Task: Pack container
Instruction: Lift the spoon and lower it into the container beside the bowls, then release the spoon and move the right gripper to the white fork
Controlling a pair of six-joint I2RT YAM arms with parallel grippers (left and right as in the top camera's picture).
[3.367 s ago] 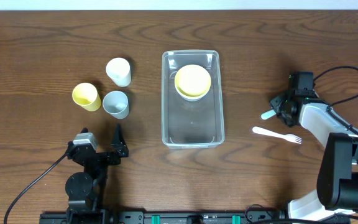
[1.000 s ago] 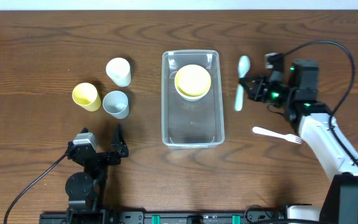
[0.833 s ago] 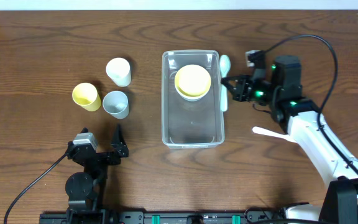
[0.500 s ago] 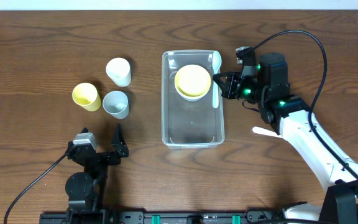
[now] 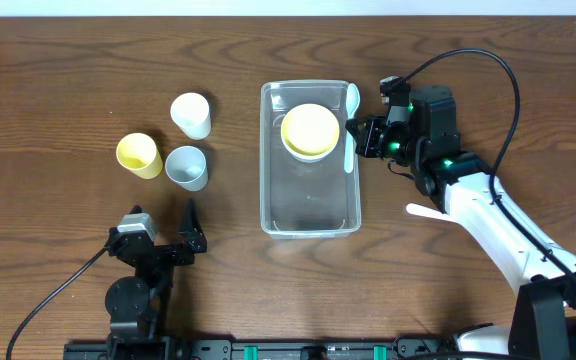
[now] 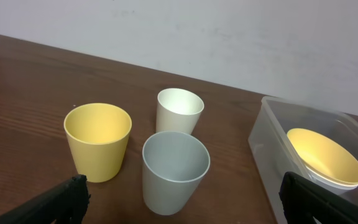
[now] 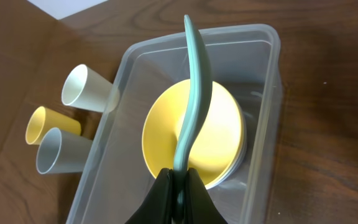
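The right gripper (image 5: 360, 138) is clamped on the handle of a pale green spoon (image 5: 349, 125). It hangs at the right rim of the container (image 5: 310, 232), with the spoon running along that wall and its scoop end near the far right corner. In the right wrist view the spoon (image 7: 194, 93) reaches out from the closed fingers across the yellow bowl (image 7: 222, 134). Whether it touches the bowl or the rim cannot be told.

The container sits mid-table, long side running away from the robot. Its far half holds the yellow bowl (image 5: 310, 130), which is nested in a white bowl (image 6: 328, 180), and its near half is bare plastic floor.

Left of the container and well apart from it stand three upright cups: a white cup (image 5: 191, 114), a yellow cup (image 5: 139, 155) and a grey-blue cup (image 5: 187, 167). They stand close together and nothing shows inside them.

The left gripper (image 5: 163, 225) hovers near the table's (image 5: 68, 80) front edge, just behind the cups, with its fingers spread wide.

A white fork (image 5: 423, 210) lies on the wood to the right of the container, partly under the right arm. Bare wood lies between the cups and the container's left wall, and along the table's far edge.
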